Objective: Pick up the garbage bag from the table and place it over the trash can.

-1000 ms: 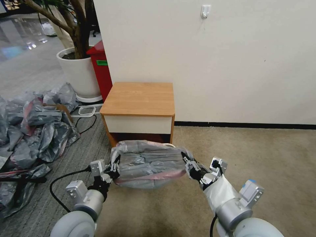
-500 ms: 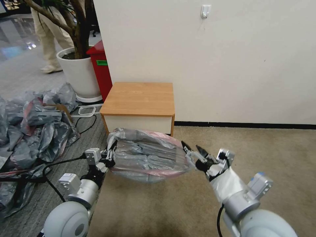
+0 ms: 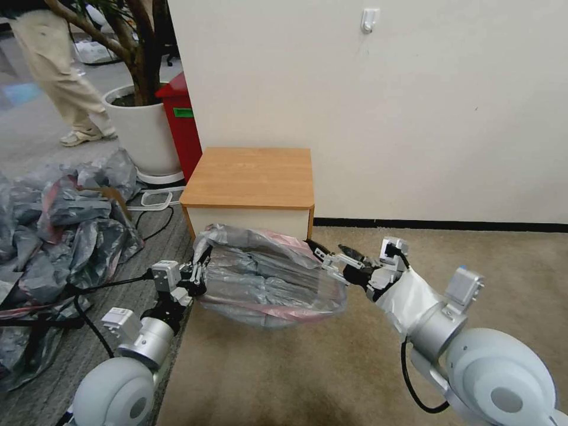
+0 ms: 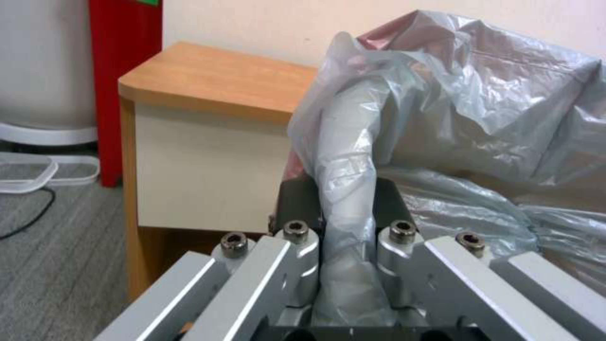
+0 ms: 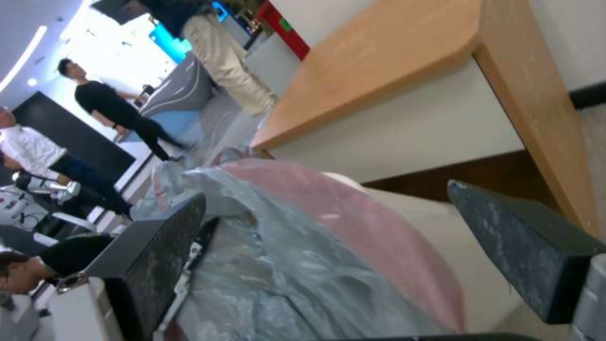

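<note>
Garbage bag (image 3: 269,281) sits in the lower centre of the head frame, held above the trash can, which shows only as a cream patch (image 5: 435,222) under the pink rim in the right wrist view. Long axis of the bag runs left-right across the frame, parallel to the white drawer front of the table (image 3: 251,177) just behind it. Its mouth faces up and slightly toward the table; the pink-red rim shows along both the far and near edges.

Left gripper (image 3: 198,278) at the bag's left end, jaws closed narrow on a twisted fold of grey film, seen running between the fingers (image 4: 297,246) in the left wrist view.

Right gripper (image 3: 331,260) at the bag's right end, jaws spread wide, dark pads (image 5: 158,246) on either side of the plastic with nothing pinched.

Against a second ago: right gripper then clamped the right edge, now released and raised toward the upper right of the bag. Bag has gone from flat and taut to puffed higher, its far edge up against the drawer front. Left arm has slid left.
</note>
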### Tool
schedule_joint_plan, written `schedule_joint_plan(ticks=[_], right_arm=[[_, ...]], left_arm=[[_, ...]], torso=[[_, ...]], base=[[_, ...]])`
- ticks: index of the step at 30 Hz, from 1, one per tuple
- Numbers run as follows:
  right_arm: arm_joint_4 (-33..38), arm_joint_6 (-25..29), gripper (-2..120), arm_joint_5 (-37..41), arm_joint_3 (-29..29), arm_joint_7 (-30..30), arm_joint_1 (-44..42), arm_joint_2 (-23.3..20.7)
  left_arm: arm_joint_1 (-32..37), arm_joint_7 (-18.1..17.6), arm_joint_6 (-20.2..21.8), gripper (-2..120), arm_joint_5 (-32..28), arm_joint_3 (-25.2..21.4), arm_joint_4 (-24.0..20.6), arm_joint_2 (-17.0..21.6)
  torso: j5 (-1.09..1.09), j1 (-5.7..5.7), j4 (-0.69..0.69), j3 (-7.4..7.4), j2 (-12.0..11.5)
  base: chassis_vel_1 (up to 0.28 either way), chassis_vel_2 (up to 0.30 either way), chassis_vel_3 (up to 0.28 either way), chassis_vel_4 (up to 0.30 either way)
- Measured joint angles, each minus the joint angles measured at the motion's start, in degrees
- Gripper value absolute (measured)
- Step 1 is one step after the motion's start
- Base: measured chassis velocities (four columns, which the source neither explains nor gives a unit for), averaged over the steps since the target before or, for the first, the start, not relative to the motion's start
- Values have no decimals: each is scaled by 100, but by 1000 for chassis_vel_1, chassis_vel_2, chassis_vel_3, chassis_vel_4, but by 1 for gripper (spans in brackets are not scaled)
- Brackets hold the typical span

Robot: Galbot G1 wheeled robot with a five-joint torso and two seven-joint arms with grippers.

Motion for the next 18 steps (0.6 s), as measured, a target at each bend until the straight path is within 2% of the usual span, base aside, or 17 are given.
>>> schedule_joint_plan(ticks=[5,7,9,12,13,15,17,18], right_arm=[[-101,-29,92,23,-25,0,-12,47],[-120,-32,82,23,-32,0,-34,83],[-125,-32,79,19,-32,0,-47,98],[-142,-33,63,-18,-37,0,-114,154],[-142,-33,63,-18,-37,0,-114,154],[-141,-32,53,-37,-41,0,-157,183],[-138,-27,50,-47,-44,0,-174,194],[-131,-18,43,-63,-51,0,-190,213]], left_arm=[[2,5,-6,7,-9,-4,7,-6],[-8,5,-7,7,-22,-4,24,-5],[-14,6,-7,7,-31,-4,33,-3],[-38,5,-7,7,-83,1,63,4],[-38,5,-7,7,-83,1,63,4],[-56,5,-6,7,-115,12,82,8],[-66,5,-3,7,-128,16,94,12],[-77,4,1,7,-135,21,106,15]], torso=[[0,0,0,0,0],[0,0,0,0,0],[0,0,0,0,0],[0,0,0,0,0],[0,0,0,0,0],[-1,0,0,0,0],[0,0,0,0,0],[-1,0,0,0,0]], base=[[0,0,0,0],[0,0,0,0],[0,0,0,0],[0,0,0,0],[0,0,0,0],[0,0,0,0],[0,0,0,0],[0,0,0,0]])
